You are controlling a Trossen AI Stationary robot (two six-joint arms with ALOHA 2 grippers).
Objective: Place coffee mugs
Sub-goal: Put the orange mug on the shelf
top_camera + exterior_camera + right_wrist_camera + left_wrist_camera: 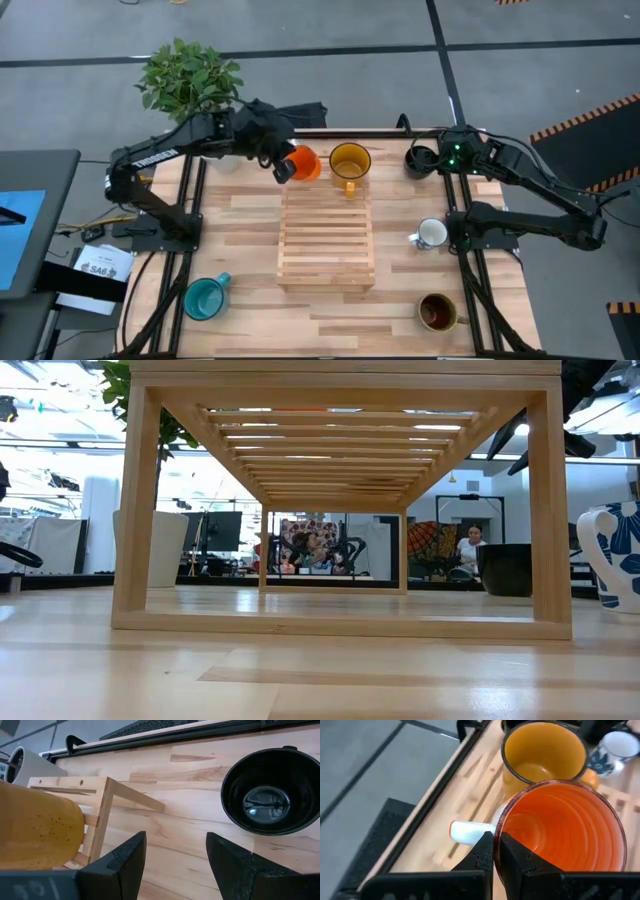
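Looks like the left end effector (pixel 496 842) has the orange mug (pixel 560 830) pinched by the wall, one finger inside the rim and one outside, right next to the white handle (pixel 467 831). Holding it up at the far end of the wooden rack (pixel 328 240), just beside the yellow mug (pixel 350 160); can't tell if the base is touching the slats or hanging above them. Guessing enamel or glazed ceramic here: stiff, lightish, smooth and probably slippery, so likely to swivel in a rim pinch if tipped, and liable to chip or clank if bumped into the yellow one. Rim grip close to the handle seems a sensible spot, since the handle itself looks too skinny and curved for those fingers. Over on the other side, right end effector (pixel 175 850) partly open with nothing in it, hovering near the black mug (pixel 265 797) at the back of the counter (pixel 250 200). Contents-wise: orange, yellow and black all look empty, just shiny bottoms. Same for the white mug (pixel 432 234) right of the rack and the teal mug (pixel 204 298) at the front left. Brown mug (pixel 437 312) at the front right looks dark inside, can't say if anything's in there.
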